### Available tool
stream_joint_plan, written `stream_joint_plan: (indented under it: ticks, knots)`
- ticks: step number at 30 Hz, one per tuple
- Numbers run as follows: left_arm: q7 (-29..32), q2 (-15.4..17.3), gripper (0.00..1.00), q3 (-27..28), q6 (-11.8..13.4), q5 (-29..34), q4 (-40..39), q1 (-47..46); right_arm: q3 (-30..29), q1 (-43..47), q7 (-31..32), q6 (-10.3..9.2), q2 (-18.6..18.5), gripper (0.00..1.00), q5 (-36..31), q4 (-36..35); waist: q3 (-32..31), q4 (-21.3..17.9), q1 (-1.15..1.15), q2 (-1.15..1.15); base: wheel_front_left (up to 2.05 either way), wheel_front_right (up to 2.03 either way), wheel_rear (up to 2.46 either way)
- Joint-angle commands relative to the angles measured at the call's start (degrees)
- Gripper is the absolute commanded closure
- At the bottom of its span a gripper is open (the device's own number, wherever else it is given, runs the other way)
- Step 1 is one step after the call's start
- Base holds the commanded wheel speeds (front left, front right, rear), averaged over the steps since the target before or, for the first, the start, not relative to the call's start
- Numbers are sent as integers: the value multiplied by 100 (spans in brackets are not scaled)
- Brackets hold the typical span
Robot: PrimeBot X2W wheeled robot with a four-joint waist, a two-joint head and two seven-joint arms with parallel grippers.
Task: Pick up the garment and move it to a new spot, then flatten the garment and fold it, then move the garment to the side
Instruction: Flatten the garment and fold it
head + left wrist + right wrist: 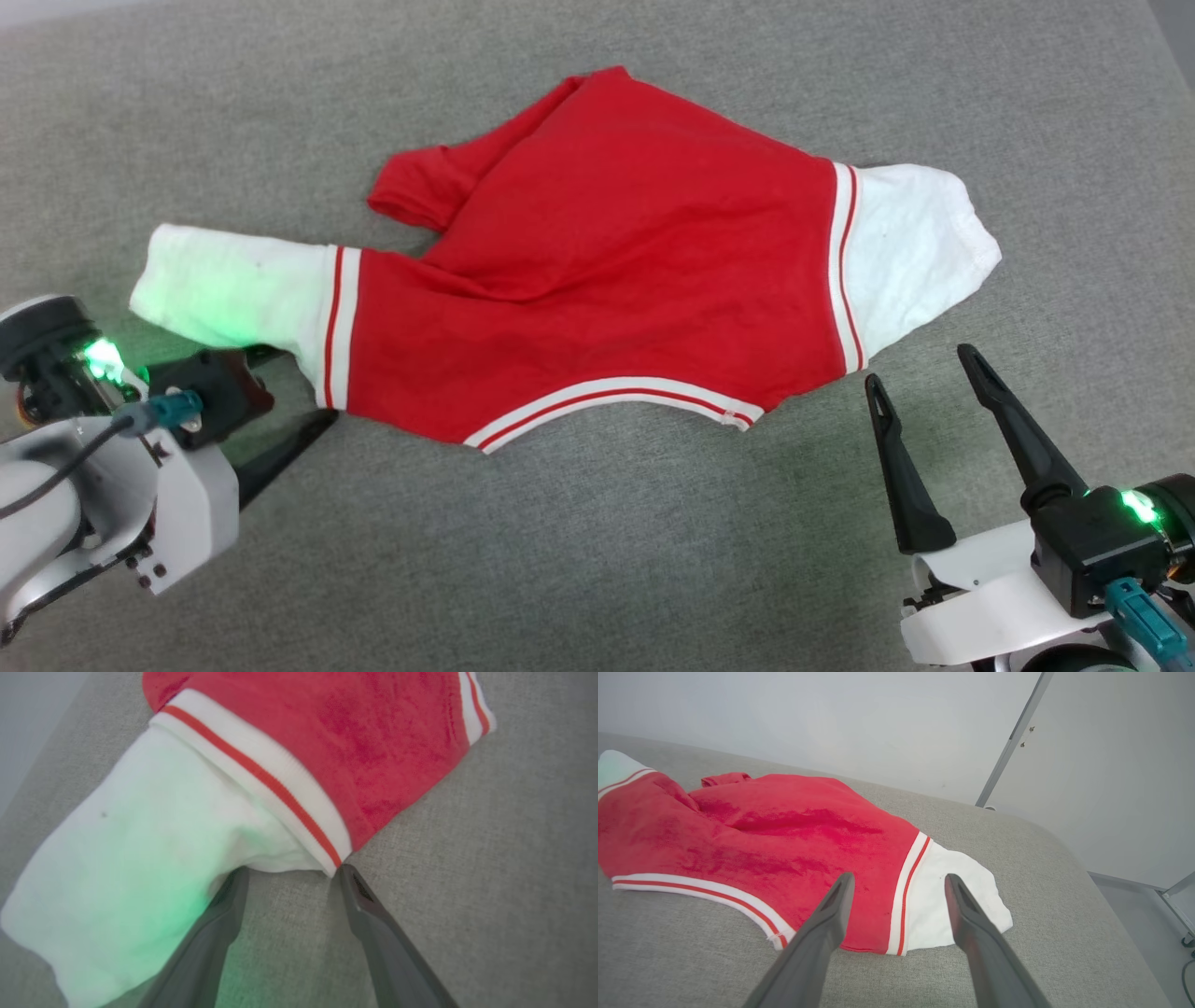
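- The garment point(597, 271) lies spread across the middle of a grey fabric-covered surface point(597, 560), red body in the centre and one white sleeve out to each side
- Its striped neckline trim point(616, 397) curves along the edge nearest the robot, and the far red edge is creased, with a flap point(420, 187) turned over on itself towards the robot's left
- The left gripper point(292, 872) sits at the near edge of the white sleeve on the robot's left point(233, 289), right by the striped seam band point(261, 779)
- Its jaws are spread; in the left wrist view one fingertip meets the corner of the seam band and the other seems to be tucked just under the sleeve's edge, though the cloth hides that tip
- A green glow from the left wrist light tints that sleeve
- The right gripper point(920, 366) is near the other white sleeve point(920, 247), its jaws spread wide and pinching nothing
- In the head view its tips stop just short of the cloth, beside the striped seam point(908, 891) at the garment's near right corner
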Motion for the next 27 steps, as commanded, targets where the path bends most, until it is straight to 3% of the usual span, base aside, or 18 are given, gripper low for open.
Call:
stream_joint_plan:
  ticks: [1,9,10,11,12,13,14,27]
  knots:
    - [35,20,0,-42,27,59,106,13,0,22,-33,-10,18,0,10,17,6,11,0,0,0,0,0]
    - [-64,-110,1,-36,21,35,54,-67,34,-51,-37,-10,24,0,75,104,5,48,0,0,0,0,0]
    - [-67,-127,23,-36,20,-49,34,-72,44,-64,-35,-10,24,0,88,107,8,46,0,0,0,0,0]
    - [-45,-134,52,-34,20,-88,13,-78,49,-75,-35,-10,24,0,102,107,11,43,0,0,0,0,0]
    - [-21,-133,62,-33,20,-103,-6,-90,54,-77,-36,-10,24,0,113,104,13,42,0,0,0,0,0]
    - [12,-126,91,-32,21,-118,-23,-91,62,-74,-35,-10,25,0,120,97,18,39,0,0,0,0,0]
    - [46,-121,100,-30,21,-141,-36,-84,65,-70,-38,-10,25,0,127,92,21,36,0,0,0,0,0]
    - [13,19,100,-21,21,-661,-254,-229,-79,37,-5,-10,24,0,178,178,-138,185,0,0,0,0,0]
